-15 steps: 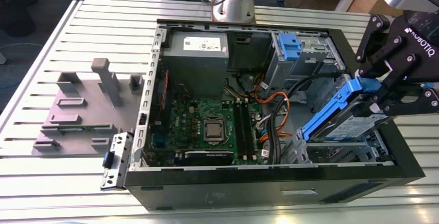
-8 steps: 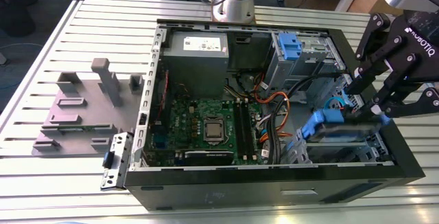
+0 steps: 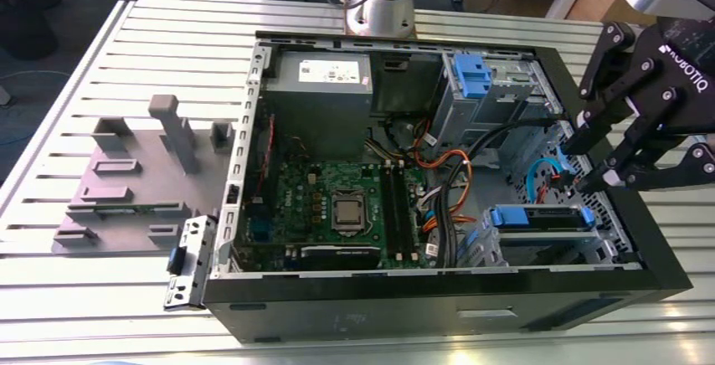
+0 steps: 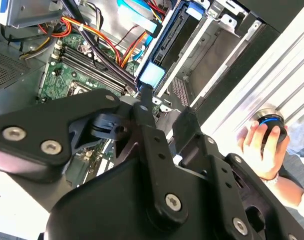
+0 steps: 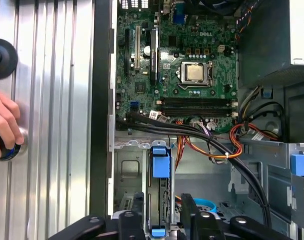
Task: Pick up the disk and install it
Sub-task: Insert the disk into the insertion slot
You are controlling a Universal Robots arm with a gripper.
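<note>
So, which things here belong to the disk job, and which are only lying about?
Job:
disk, at the bay
gripper, open, close to the disk

Lying about:
grey fixture on the table
bracket at the case's edge
motherboard
power supply

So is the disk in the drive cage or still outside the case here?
In. The disk stands in the drive cage slot inside the case, its blue rail end showing; whether it is fully seated, cannot tell.

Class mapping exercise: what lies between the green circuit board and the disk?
Black and orange cables, between circuit board and disk, in the first wrist view.
</note>
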